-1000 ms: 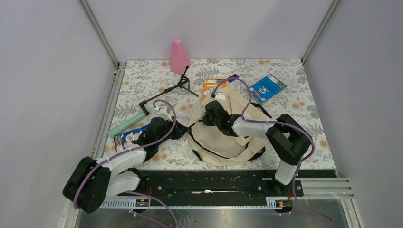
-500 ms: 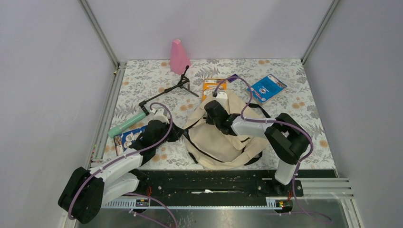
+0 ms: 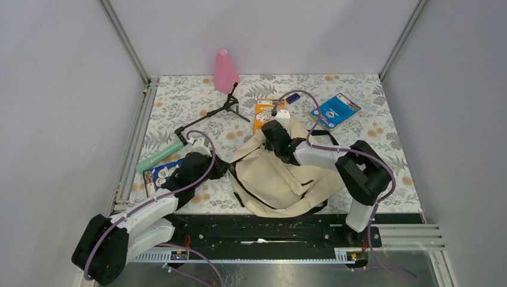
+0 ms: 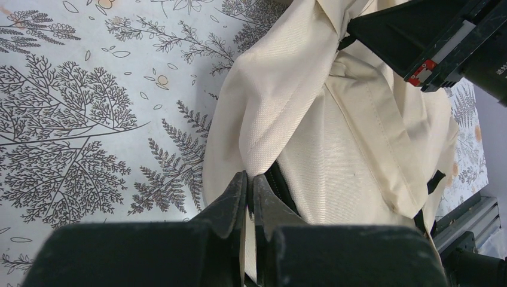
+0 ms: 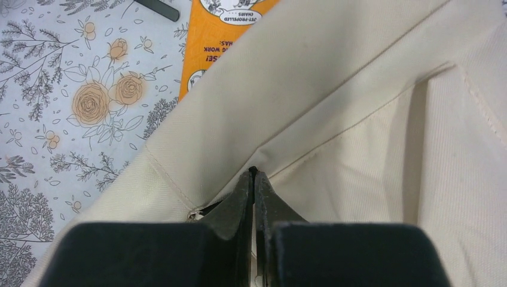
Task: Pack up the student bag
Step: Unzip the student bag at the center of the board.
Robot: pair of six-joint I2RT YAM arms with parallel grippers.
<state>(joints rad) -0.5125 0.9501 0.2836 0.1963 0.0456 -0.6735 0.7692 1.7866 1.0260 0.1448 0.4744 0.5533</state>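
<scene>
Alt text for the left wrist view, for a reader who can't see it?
The left gripper has its fingers shut on a fold of the cream student bag, which fills the right half. Floral tablecloth lies to the left; the black right arm crosses the top right corner.

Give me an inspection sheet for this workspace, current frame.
Surface: floral-print table cover, flat.
Job's things: cream-beige fabric backpack, slumped near centre, black straps showing.
Clutter: pink cone-shaped bottle, black tripod, mint-green tube, orange booklet, blue booklet, all outside the backpack.
Hands: left hand shut on the backpack's edge; right hand shut on the backpack's black zip pull.
Cables: purple cables loop along both arms.
Surroundings: grey walls, aluminium frame posts.
</scene>
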